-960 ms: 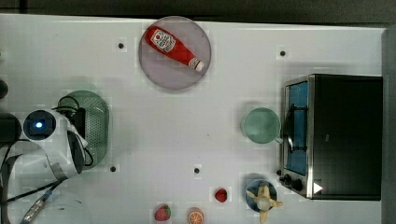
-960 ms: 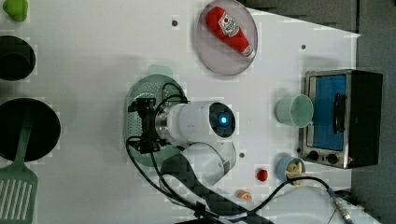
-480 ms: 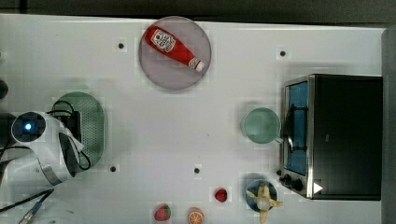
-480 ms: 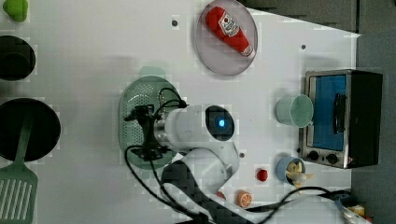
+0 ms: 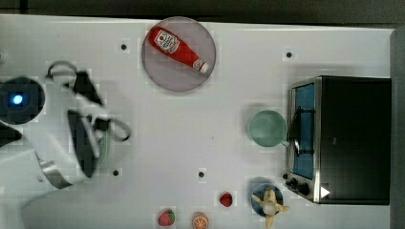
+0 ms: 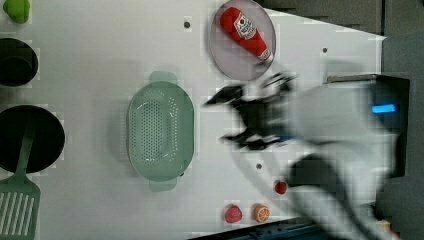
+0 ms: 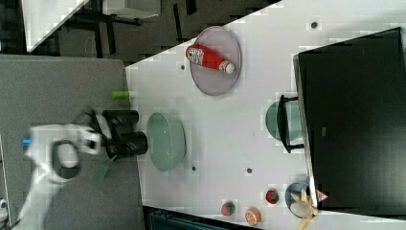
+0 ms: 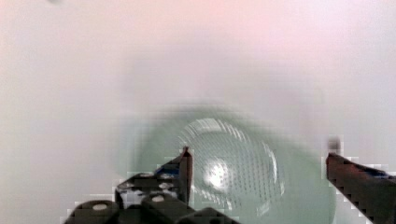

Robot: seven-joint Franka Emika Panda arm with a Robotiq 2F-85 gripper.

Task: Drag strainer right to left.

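The strainer (image 6: 160, 131), a pale mint-green oval colander with rows of small holes, rests on the white table (image 6: 100, 60) at the left view's left of centre. In the top view a sliver of the strainer (image 5: 104, 148) peeks out from under the blurred arm. My gripper (image 6: 220, 120) is a dark blur to the left view's right of the strainer, apart from it. In the wrist view the gripper (image 8: 259, 156) is open, its two fingers wide apart above the strainer (image 8: 224, 177), with nothing between them.
A greyish plate (image 5: 162, 71) holds a ketchup bottle (image 5: 176, 47). A green cup (image 5: 266, 128) stands beside the toaster oven (image 5: 344, 138). Small fruits (image 5: 167, 218) and a blue bowl (image 5: 267, 200) line the near edge. Black pots (image 6: 17, 62) and a green spatula (image 6: 17, 205) sit at the left view's left.
The arm has swung quickly off the strainer, toward the left view's right, and is blurred by motion. The strainer has shifted a little to the left view's left. The fingers remain open.
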